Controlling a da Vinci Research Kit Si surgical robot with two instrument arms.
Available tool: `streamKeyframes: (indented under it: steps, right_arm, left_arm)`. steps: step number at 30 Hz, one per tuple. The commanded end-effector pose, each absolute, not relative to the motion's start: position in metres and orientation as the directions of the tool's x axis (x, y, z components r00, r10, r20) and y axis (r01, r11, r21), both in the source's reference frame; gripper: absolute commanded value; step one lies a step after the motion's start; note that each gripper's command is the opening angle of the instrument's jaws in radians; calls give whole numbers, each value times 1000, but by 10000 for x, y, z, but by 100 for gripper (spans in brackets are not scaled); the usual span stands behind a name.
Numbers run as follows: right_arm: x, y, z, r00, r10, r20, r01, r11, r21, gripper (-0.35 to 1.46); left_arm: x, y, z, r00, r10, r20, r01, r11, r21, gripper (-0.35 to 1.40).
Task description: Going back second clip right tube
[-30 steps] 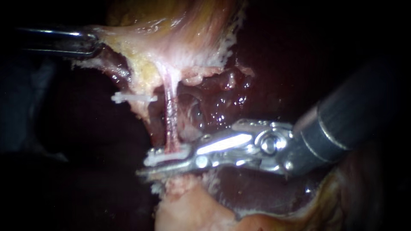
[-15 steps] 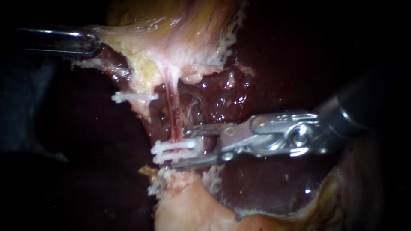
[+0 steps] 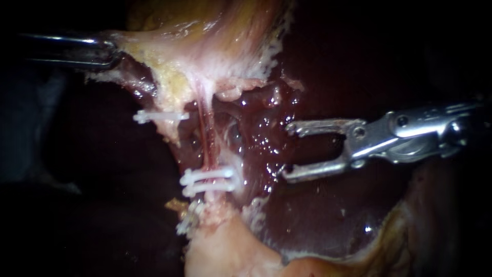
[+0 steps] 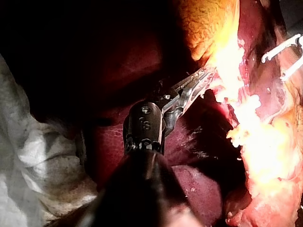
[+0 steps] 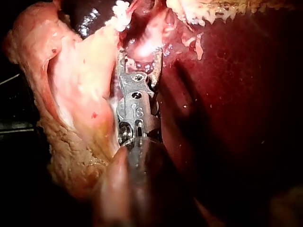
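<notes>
Right jaws: the right instrument point(image 3: 288, 152), a bright steel tool with two slim toothed jaws, stands wide open and empty. Its tips are near the clip but clear of it, over wet dark tissue.
Second clip: one of two separate white plastic clips, one just above the other, sits squarely across the foot of the tube, closed around it, just beside the open tips.
Right tube: the thin pink taut tube point(image 3: 205, 138) runs from the pale tissue above down to the clip. It is the right-hand strand of the two.
Upper clip: another white plastic bar clip point(image 3: 159, 117) lies higher and further left, on the neighbouring strand.
Left instrument: the dark shiny shaft point(image 3: 66, 50) ends with its jaws closed on the pale yellow-pink flap of tissue point(image 3: 205, 61), apparently holding it stretched.
Liver: the dark red glossy liver point(image 3: 312, 220) lies under and behind the right instrument.
Step in hand: the clip looks seated and the jaws carry nothing, so this is judged to be the retreat.
Next move: a straight pull along the shaft's own line, jaws kept off tube and liver, while the left grip holds steady.
Hard to see: a pale ridged thing just below the clip is another white plastic clip. The right shaft is cut off at the edge, and the left jaw tips are buried in the flap.
</notes>
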State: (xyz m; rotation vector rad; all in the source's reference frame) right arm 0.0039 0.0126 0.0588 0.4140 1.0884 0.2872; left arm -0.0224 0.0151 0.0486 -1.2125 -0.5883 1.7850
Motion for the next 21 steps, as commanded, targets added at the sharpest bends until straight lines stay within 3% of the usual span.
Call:
streamKeyframes:
  steps: [1, 21]
  right_arm:
    - [37, 125, 589, 438, 420, -795, -11, 887, 462, 50]
    - [37, 122, 591, 436, 407, -802, 19, 887, 461, 50]
  left_arm:
    - [-225, 151, 486, -142, 858, -493, -397, -506, -766, -35]
    - [-266, 132, 545, -155, 845, -512, -406, -527, -746, -35]
